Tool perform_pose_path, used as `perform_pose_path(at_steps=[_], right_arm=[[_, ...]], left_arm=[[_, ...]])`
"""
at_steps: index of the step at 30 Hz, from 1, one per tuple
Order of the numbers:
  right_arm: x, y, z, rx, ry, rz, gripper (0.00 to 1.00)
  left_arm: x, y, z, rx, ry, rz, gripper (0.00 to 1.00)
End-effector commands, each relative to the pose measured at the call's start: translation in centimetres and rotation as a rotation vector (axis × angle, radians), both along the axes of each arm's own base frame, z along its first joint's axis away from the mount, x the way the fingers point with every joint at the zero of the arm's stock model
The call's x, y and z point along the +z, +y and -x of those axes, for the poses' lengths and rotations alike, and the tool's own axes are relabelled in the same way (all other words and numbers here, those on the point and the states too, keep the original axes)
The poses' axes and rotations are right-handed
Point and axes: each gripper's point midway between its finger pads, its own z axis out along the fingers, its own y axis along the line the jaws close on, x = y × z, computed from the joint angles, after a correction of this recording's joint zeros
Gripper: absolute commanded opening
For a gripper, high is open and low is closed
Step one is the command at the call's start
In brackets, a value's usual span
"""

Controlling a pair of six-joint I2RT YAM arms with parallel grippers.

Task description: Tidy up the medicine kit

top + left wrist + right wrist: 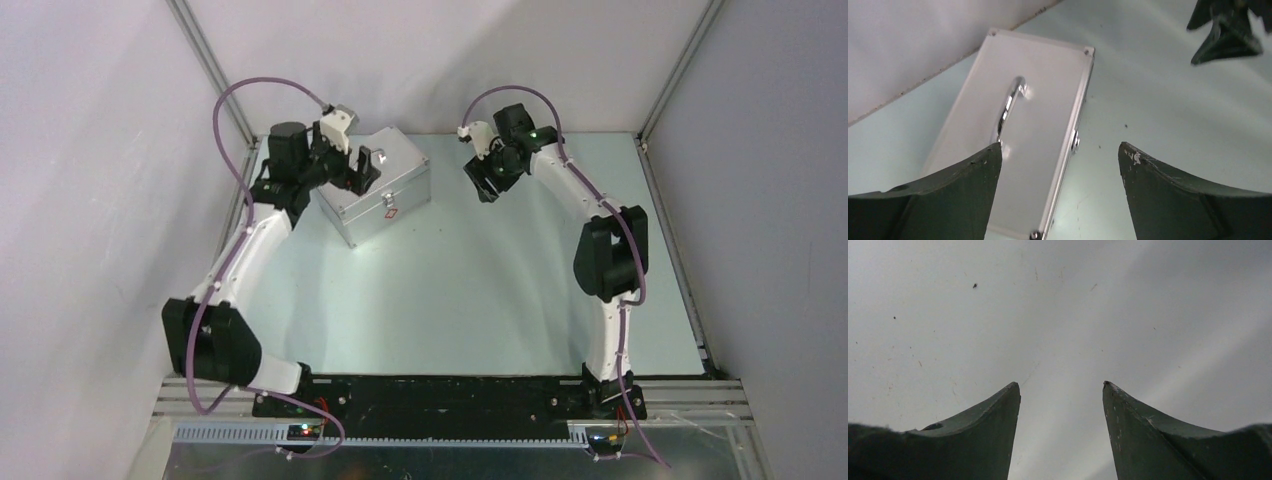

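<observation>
The medicine kit [380,190], a silver aluminium case with its lid shut and a small red mark on its front, stands at the back left of the table. Its lid and curved metal handle [1008,107] show in the left wrist view. My left gripper [360,168] is open and empty, just above the lid near the handle. One finger [948,195] is over the lid, the other over the table beside the case's front edge. My right gripper [488,180] is open and empty, to the right of the case above bare table. It also shows in the right wrist view [1062,385].
The pale green table [470,290] is closed in by white walls with metal corner posts at the back. The case sits close to the back wall [908,45]. The right gripper's tips [1228,35] show at the left wrist view's top right.
</observation>
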Motion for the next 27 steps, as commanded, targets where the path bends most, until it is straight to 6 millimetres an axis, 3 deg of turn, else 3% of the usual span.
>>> perform_pose_path(at_steps=[1, 8, 12, 18, 22, 27], right_arm=[[0.8, 2.4, -0.9, 0.003, 0.009, -0.093, 0.65], [-0.1, 5.3, 0.0, 0.021, 0.13, -0.233, 0.76], [-0.7, 6.0, 0.9, 0.022, 0.172, -0.25, 0.77], [-1.3, 5.5, 1.6, 0.034, 0.165, -0.203, 0.76], [-1.7, 5.2, 1.8, 0.032, 0.169, -0.185, 0.76], [-2.0, 5.1, 2.0, 0.032, 0.176, -0.182, 0.76]], left_arm=[[1.0, 0.5, -5.0, 0.154, 0.074, 0.159, 0.9], [-1.2, 2.7, -12.2, 0.333, 0.216, 0.375, 0.93], [-4.9, 3.1, -14.5, 0.309, 0.303, 0.431, 0.96], [-7.3, 1.6, -13.2, 0.194, 0.385, 0.485, 0.94], [-7.9, -0.3, -10.0, 0.089, 0.467, 0.549, 0.92], [-9.6, -0.7, -6.6, 0.052, 0.514, 0.547, 0.87]])
